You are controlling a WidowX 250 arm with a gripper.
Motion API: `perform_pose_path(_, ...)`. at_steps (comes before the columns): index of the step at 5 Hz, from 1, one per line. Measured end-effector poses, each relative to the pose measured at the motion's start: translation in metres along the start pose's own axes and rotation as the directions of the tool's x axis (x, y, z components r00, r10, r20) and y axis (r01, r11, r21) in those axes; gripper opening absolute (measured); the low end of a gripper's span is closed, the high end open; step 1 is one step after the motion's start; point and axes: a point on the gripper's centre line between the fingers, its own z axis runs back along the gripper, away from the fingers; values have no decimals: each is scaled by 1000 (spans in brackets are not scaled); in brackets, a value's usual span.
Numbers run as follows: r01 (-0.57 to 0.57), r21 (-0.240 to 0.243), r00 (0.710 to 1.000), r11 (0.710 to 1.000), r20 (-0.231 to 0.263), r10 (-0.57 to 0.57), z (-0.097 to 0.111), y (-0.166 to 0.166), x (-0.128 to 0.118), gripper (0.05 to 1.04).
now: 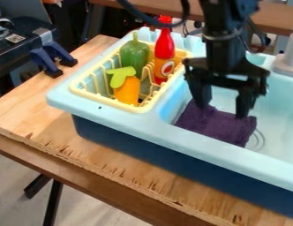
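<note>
The black gripper [222, 110] hangs over the light blue sink basin, its two fingers spread wide apart. Below them a purple cloth [212, 125] lies in the basin; the fingertips overlap its upper edge, and I cannot tell whether they touch it. To the left, a yellow dish rack [140, 107] holds a green pepper-like toy [134, 56], a red bottle [164, 47] and an orange carrot-like toy [127, 92] with a lime-green top.
The sink's light blue rim [150, 124] surrounds the rack and basin. A grey-white faucet piece [287, 59] stands at the right. Blue clamps [47, 61] grip near the wooden table's [31, 105] left back edge. A black cable loops above the rack.
</note>
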Motion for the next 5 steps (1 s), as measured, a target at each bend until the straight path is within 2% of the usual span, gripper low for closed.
perform_pose_path(1,2,40,999,999,-35,-1,-15,-2,-4,1001)
perform_pose_path(2,-57,65,997,996,-39,60,-21,12,-6,1001)
perform_pose_path(3,-115,137,992,984,-32,121,-18,27,-6,1001)
perform_pose_path(4,-158,140,987,978,-11,161,-12,40,-11,1001)
perform_pose_path(5,-144,151,987,978,-50,153,-24,37,-13,1001)
